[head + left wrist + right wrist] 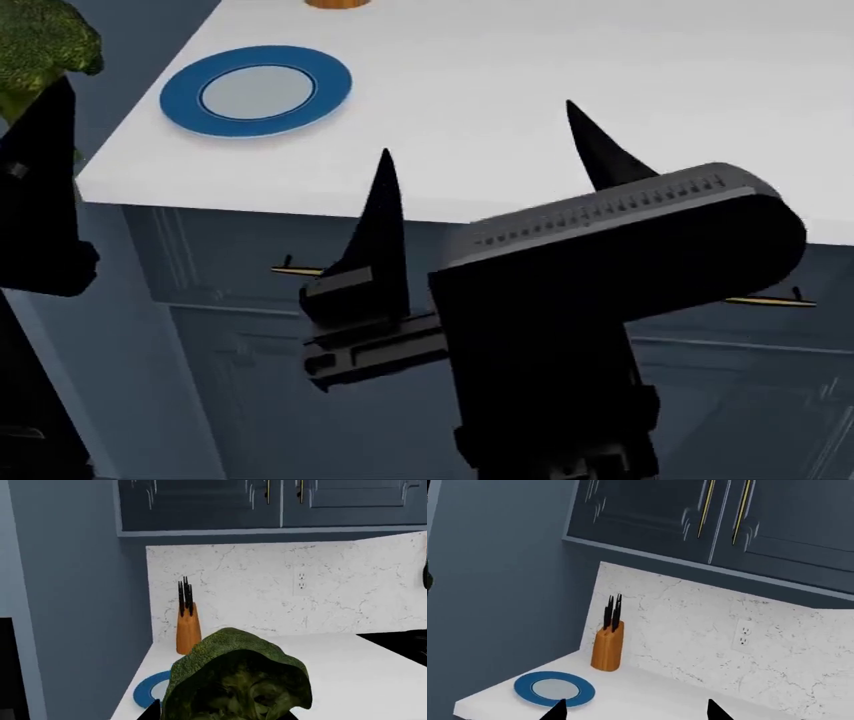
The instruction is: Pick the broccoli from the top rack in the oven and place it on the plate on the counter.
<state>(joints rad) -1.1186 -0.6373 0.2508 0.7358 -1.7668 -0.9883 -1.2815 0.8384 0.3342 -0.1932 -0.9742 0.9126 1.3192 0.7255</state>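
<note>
I had the broccoli [237, 680] in the left hand [40, 150], its fingers closed around the floret. In the head view the green crown showed at the far upper left, at about ten o'clock, above the dark body of that hand and off the edge of the worktop [561, 90]. In the left wrist view the floret filled the near foreground, so I could not see the fingertips themselves.

The step in hand was, as I judged it, the carry: the floret was out of the oven, which showed in none of my views, and not yet over the plate [256, 90]. The plate sat near the worktop's left corner, at about eleven o'clock in the head view, with the knife block [607, 647] just behind it against the backsplash [707, 630].

The right hand [487, 190] was spread wide and held nothing, its two dark fingers pointing up before the cabinet fronts [747, 350].

Next I needed to bring the left hand toward the plate, over the blue rim to the grey centre, lower it, and only then let go.
</note>
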